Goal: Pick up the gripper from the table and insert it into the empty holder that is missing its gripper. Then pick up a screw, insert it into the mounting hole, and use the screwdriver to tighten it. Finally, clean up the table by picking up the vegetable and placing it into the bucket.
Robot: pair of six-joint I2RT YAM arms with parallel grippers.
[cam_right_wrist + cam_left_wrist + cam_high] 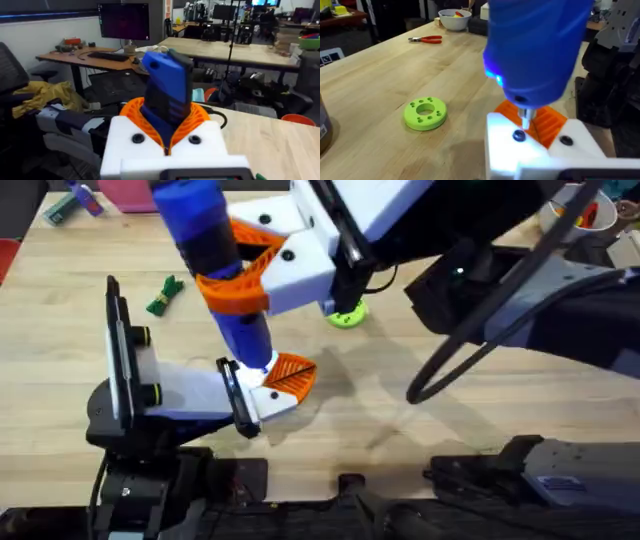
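The blue pen-shaped electric screwdriver [215, 255] stands almost upright over the left arm's white blocky plastic holder [270, 398], held by the right pincer [250, 270], whose orange ribbed pads pinch its barrel. In the left wrist view its thin metal tip [525, 116] comes down on a small dark screw [519, 135] in the holder, beside the orange wedge-shaped gripper [547, 122], and a blue light glows on its body. The left pincer [245, 395] is pressed together. On the wooden worktop [400, 410], the dark-green leafy toy vegetable [164, 297] lies well apart to the left. A flat bright-green ring with holes [425, 113] lies near the holder, and red-handled pliers [426, 39] and a white bowl [454, 19] are far behind.
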